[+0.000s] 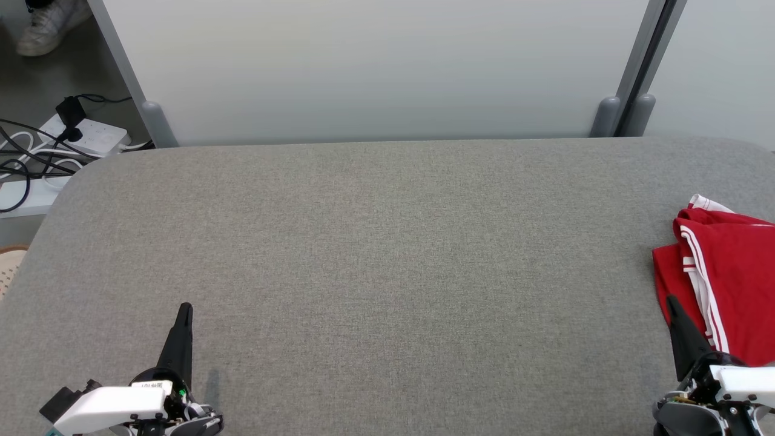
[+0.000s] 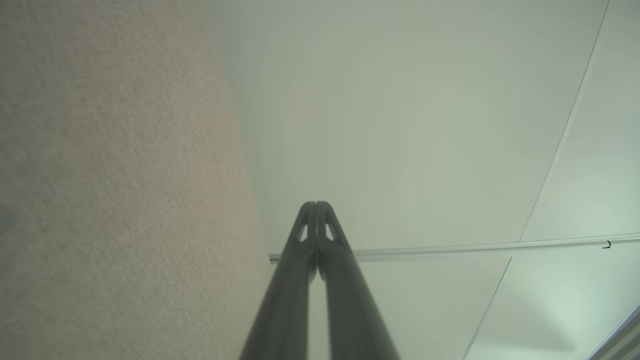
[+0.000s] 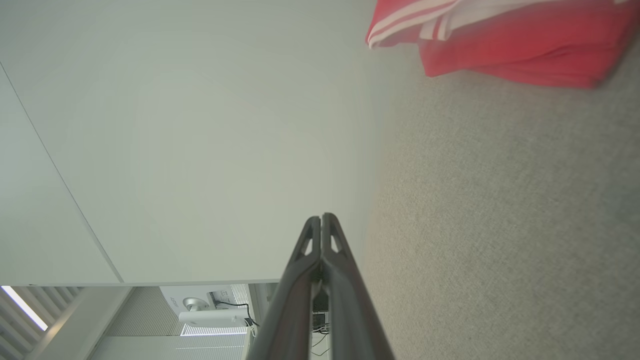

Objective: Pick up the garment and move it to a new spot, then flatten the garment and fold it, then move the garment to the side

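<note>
A red garment with white stripes lies folded at the far right edge of the grey table, partly cut off by the frame. It also appears at the top of the right wrist view as the red garment. My right gripper is shut and empty at the lower right, its tip just left of the garment's near edge. In its own view the right gripper shows both fingers pressed together. My left gripper is shut and empty at the lower left, seen likewise as the left gripper.
White partition panels stand behind the table. A power strip with cables lies on the floor at the back left, and a person's white shoe is at the top left corner.
</note>
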